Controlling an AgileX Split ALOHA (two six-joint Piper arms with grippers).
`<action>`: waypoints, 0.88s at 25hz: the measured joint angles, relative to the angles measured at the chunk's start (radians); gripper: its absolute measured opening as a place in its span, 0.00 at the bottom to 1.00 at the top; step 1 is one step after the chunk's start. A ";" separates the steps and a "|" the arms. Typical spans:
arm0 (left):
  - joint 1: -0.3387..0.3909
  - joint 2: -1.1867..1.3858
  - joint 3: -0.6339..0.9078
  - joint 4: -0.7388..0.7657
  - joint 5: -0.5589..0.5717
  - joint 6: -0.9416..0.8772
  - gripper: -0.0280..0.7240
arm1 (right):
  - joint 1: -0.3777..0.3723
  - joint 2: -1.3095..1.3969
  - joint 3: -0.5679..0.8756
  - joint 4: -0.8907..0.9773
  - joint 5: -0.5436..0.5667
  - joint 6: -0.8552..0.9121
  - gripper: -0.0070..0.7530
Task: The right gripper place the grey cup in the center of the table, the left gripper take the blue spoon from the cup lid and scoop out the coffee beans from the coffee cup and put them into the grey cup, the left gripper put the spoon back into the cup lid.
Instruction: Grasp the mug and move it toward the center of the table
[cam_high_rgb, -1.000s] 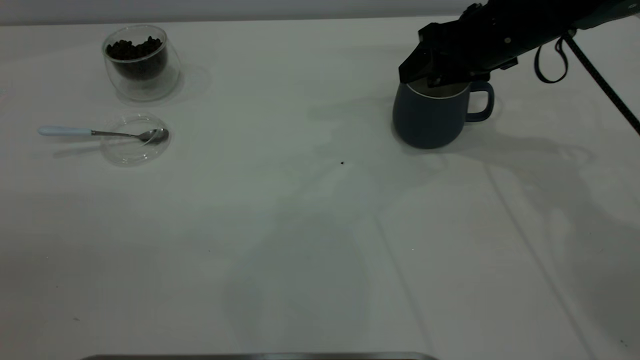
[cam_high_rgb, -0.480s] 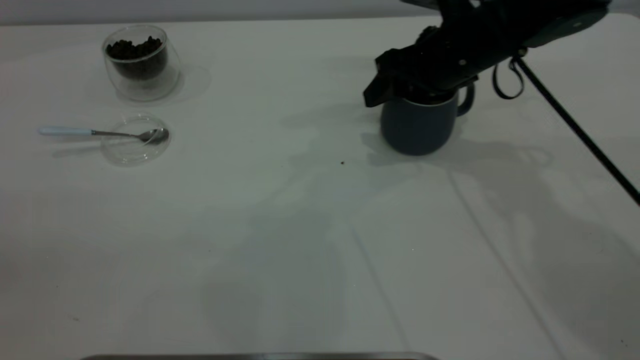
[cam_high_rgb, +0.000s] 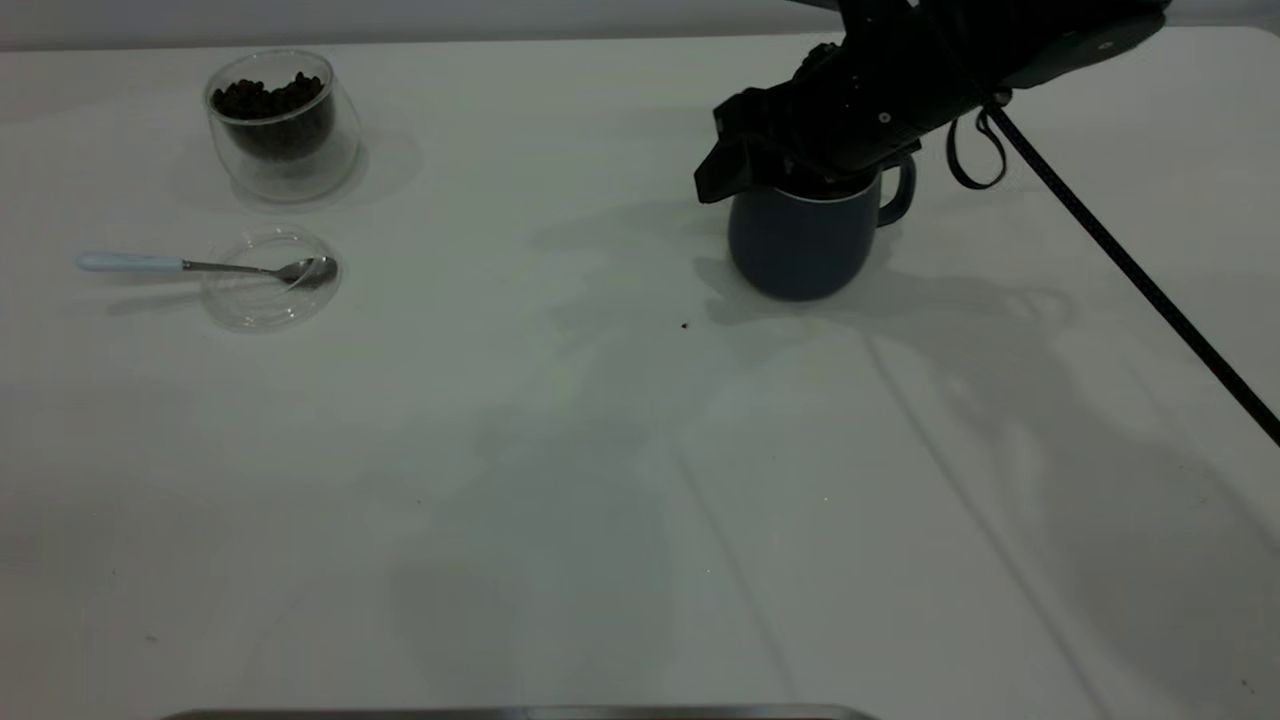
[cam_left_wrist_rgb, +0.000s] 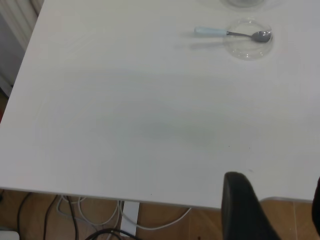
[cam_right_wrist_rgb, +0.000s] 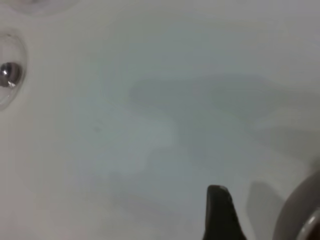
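coffee cup (cam_high_rgb: 283, 125) with coffee beans (cam_high_rgb: 268, 97), far-left | blue spoon (cam_high_rgb: 205, 266) bowl on cup lid (cam_high_rgb: 270, 280), handle pointing left | right end effector (cam_high_rgb: 800, 170) apparently pushing grey cup (cam_high_rgb: 800, 240) by rim, right of bench (cam_high_rgb: 560, 480) centre | left end effector (cam_left_wrist_rgb: 272, 210) parked, spread, nearer spoon

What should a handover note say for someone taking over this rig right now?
Right gripper: part open at the grey cup's rim, sliding it left, right of the table's middle and towards the far side.
Left gripper: parked off the table's near edge, touching nothing.
Blue spoon: bowl resting in the cup lid, handle sticking out over the table at the left.
Coffee cup: far left, holding the coffee beans.
Done: cup pushed part of the way left.
Left: set the cup in the centre, scoop beans into it, return the spoon to the lid.
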 joint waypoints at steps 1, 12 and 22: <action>0.000 0.000 0.000 0.000 0.000 0.000 0.58 | 0.009 0.000 -0.011 0.000 -0.001 0.001 0.61; 0.000 0.000 0.000 0.000 0.000 0.000 0.58 | 0.132 0.008 -0.105 0.019 -0.006 0.035 0.61; 0.000 0.000 0.000 0.000 0.000 0.000 0.58 | 0.229 0.062 -0.173 0.026 -0.007 0.070 0.61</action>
